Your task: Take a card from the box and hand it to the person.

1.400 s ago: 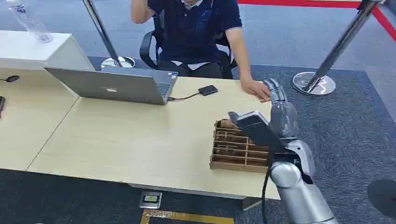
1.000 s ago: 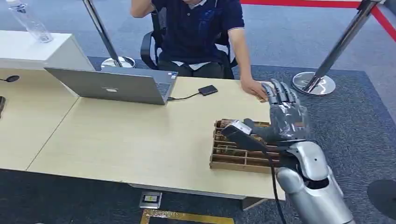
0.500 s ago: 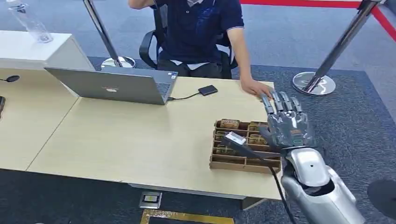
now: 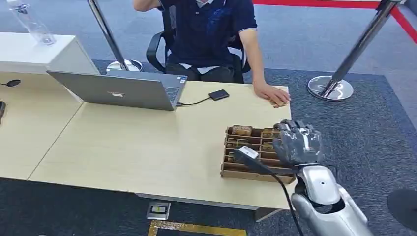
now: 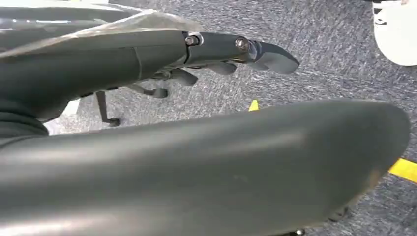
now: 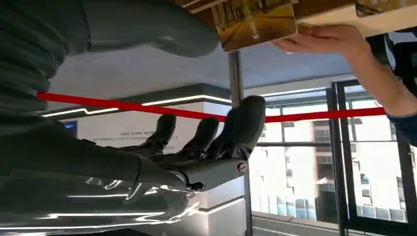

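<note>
A brown cardboard box (image 4: 240, 170) with divided slots stands near the table's front right corner, with printed cards (image 4: 242, 130) upright in its far slots. My right hand (image 4: 298, 142) hovers over the box's right end, fingers tipped downward, holding nothing. In the right wrist view the fingers (image 6: 211, 140) are spread apart from the thumb, with a card (image 6: 253, 19) and the person's hand (image 6: 324, 42) beyond them. The person sits behind the table, one hand (image 4: 270, 92) resting on its far right edge. My left hand (image 5: 206, 157) hangs over the carpet, holding nothing.
A grey laptop (image 4: 118, 91) stands at the table's back left, cabled to a small black device (image 4: 219, 95). A small brown piece (image 4: 279, 103) lies by the person's hand. A stanchion base (image 4: 330, 87) stands right of the table. A bottle (image 4: 30, 22) sits on the white cabinet.
My right hand has dropped from a raised, upright pose and tipped its fingers down over the box's right end. The person's resting hand has stayed put.
</note>
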Robot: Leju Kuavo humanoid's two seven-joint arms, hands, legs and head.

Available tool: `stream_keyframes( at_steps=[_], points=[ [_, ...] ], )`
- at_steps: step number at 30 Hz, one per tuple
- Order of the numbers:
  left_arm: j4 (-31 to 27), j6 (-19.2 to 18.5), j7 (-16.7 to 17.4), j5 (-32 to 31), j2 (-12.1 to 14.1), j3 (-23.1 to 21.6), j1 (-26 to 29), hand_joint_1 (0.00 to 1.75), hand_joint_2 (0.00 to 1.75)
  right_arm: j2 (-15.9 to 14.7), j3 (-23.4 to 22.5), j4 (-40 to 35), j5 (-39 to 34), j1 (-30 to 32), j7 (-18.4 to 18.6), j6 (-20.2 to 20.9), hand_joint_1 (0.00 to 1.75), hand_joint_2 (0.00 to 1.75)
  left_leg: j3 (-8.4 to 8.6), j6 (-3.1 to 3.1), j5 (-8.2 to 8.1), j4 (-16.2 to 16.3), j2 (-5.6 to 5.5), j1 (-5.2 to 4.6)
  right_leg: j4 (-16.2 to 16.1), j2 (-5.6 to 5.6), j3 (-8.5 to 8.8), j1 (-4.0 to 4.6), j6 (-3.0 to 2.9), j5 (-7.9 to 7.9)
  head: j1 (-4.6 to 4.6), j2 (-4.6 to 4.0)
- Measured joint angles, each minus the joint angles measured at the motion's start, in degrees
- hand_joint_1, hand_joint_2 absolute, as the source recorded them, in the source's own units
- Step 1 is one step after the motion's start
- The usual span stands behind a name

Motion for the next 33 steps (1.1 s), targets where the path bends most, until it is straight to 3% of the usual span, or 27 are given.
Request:
stream_keyframes(
  at_steps=[9, 11, 19, 20, 33],
  points=[
    [0.0, -0.04, 0.04, -0.46, 0.02, -0.02, 0.0, 0.0, 0.0, 0.42, -1.62, 1.84, 0.24, 1.82, 0.02, -0.15, 0.7, 1.75, 0.0, 0.0, 0.0, 0.0, 0.0, 0.0, -0.01, 0.0, 0.0, 0.0, 0.0, 0.0, -0.02, 0.0],
    [0.0, -0.09, 0.13, -0.59, 0.02, -0.02, 0.01, 0.0, 0.0, 0.53, -2.01, 2.23, 0.22, 2.32, 0.02, -0.15, 0.8, 1.75, 0.0, 0.0, 0.0, 0.0, 0.0, 0.0, -0.01, 0.0, 0.0, 0.0, 0.0, 0.0, 0.0, 0.0],
    [0.02, -0.09, 0.35, -0.98, 0.02, -0.02, 0.01, 0.0, 0.0, 1.18, -2.73, 3.41, 0.24, 3.79, -0.02, -0.04, 0.86, 1.75, 0.0, 0.0, 0.0, 0.0, 0.0, 0.0, -0.01, 0.0, 0.0, 0.0, 0.0, 0.0, 0.0, 0.0],
    [0.02, -0.09, 0.35, -1.01, 0.02, -0.02, 0.01, 0.0, 0.0, 1.38, -2.78, 3.61, 0.33, 3.79, -0.13, 0.02, 0.93, 1.75, 0.0, 0.0, 0.0, 0.0, 0.0, 0.0, -0.01, 0.0, 0.0, 0.0, 0.0, 0.0, 0.0, 0.0],
    [0.04, -0.26, 0.68, -1.88, 0.02, -0.06, -0.02, 0.0, 0.0, 4.87, -2.67, 6.47, 1.62, 1.82, -1.11, 0.07, 0.87, 1.75, -0.01, 0.0, 0.0, 0.0, 0.01, 0.0, 0.01, 0.0, 0.01, 0.0, 0.0, 0.0, 0.0, 0.0]
  ],
)
